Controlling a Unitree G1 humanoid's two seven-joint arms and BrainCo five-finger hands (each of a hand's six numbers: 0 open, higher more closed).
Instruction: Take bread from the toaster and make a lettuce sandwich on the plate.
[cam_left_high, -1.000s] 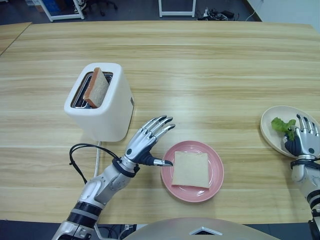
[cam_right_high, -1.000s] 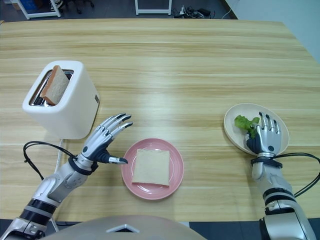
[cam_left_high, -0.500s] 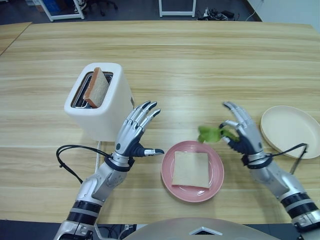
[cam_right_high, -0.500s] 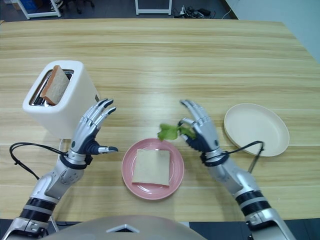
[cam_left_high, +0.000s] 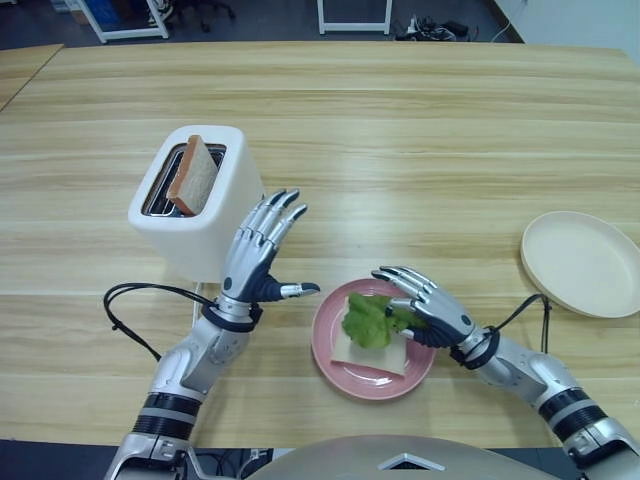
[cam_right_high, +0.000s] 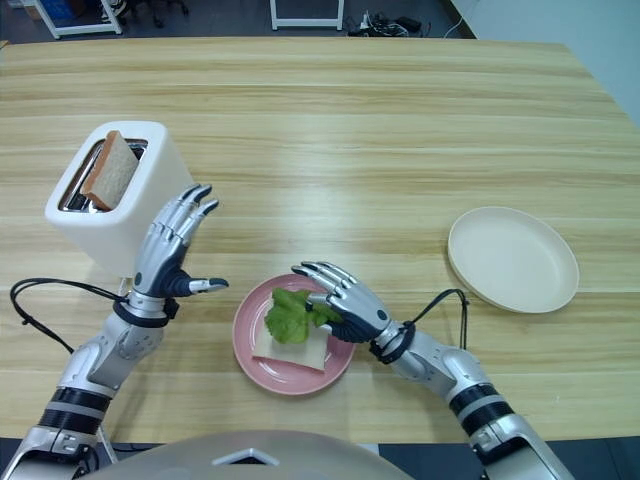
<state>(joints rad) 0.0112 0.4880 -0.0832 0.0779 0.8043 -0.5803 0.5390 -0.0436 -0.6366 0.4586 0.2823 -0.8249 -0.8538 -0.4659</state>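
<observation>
the right hand (cam_left_high: 428, 313) lies low over the pink plate (cam_left_high: 321, 345), near the front edge of the wooden table (cam_left_high: 400, 130), its fingers pinching the right edge of a lettuce leaf (cam_left_high: 365, 320). the leaf rests on the bread slice (cam_left_high: 376, 358) that lies on that plate. the left hand (cam_left_high: 257, 256) is held up with fingers spread and holding nothing, just right of the white toaster (cam_left_high: 200, 225). a second bread slice (cam_left_high: 193, 175) stands in the toaster's slot. an empty cream plate (cam_left_high: 580, 262) sits well apart at the right. a black cable (cam_left_high: 140, 300) loops near the toaster.
</observation>
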